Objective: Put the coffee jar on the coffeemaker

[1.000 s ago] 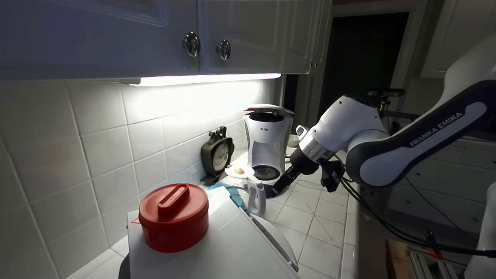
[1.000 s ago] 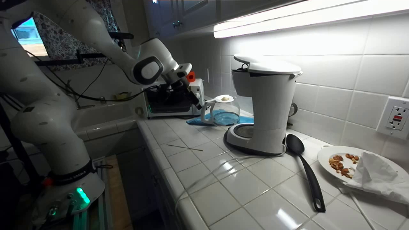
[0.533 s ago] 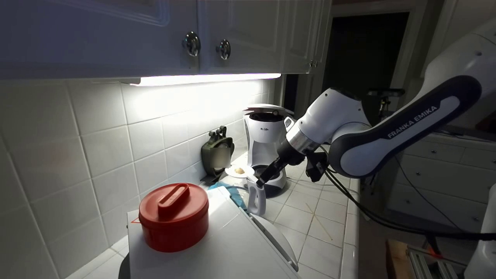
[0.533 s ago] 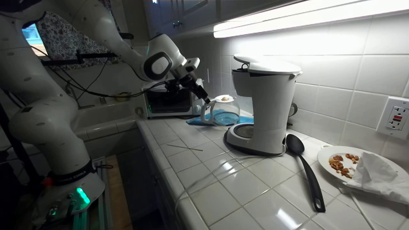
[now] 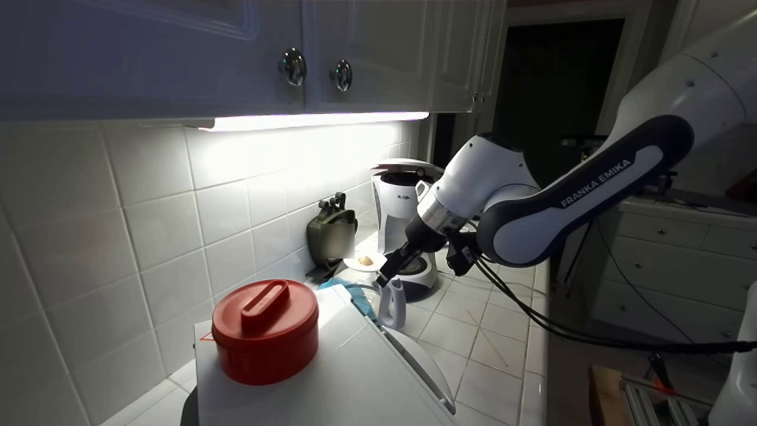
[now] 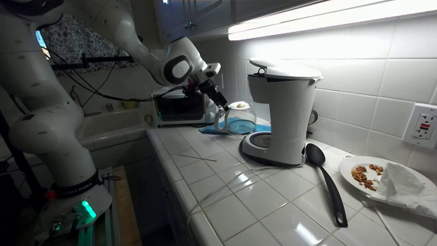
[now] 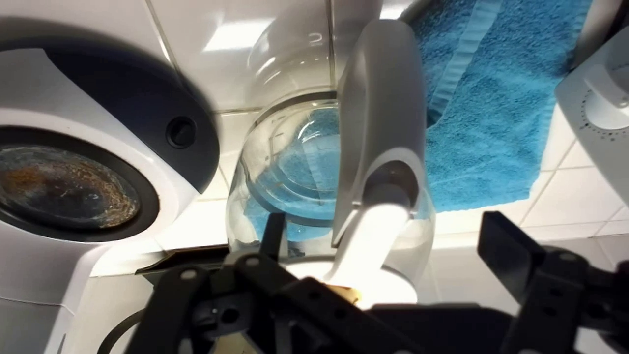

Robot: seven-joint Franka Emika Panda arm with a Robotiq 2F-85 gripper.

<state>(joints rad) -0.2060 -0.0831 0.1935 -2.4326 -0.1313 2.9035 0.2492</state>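
Observation:
The coffee jar is a clear glass carafe (image 6: 246, 119) with a white lid and a white side handle (image 5: 391, 307). It stands upright on a blue towel (image 6: 211, 129). In the wrist view its handle (image 7: 385, 93) points at the camera. The white coffeemaker (image 6: 290, 119) stands beside it, also in an exterior view (image 5: 397, 207); its base with a stained round plate (image 7: 69, 187) is at the wrist view's left. My gripper (image 7: 383, 233) is open, with the handle top between its spread fingers in that view. In both exterior views the fingertips (image 5: 383, 280) (image 6: 226, 108) are at the handle's top; contact is unclear.
A white toaster oven (image 5: 355, 367) with a red lidded container (image 5: 266, 337) on it stands near the jar. A green dial object (image 5: 319, 242) leans at the wall. A thin stick (image 6: 197, 157), power cord (image 6: 222, 186), black spoon (image 6: 327, 184) and plate (image 6: 346, 171) lie on the counter.
My gripper has moved across the counter to the top of the jar's handle, leftward in an exterior view. The jar and coffeemaker have not moved.

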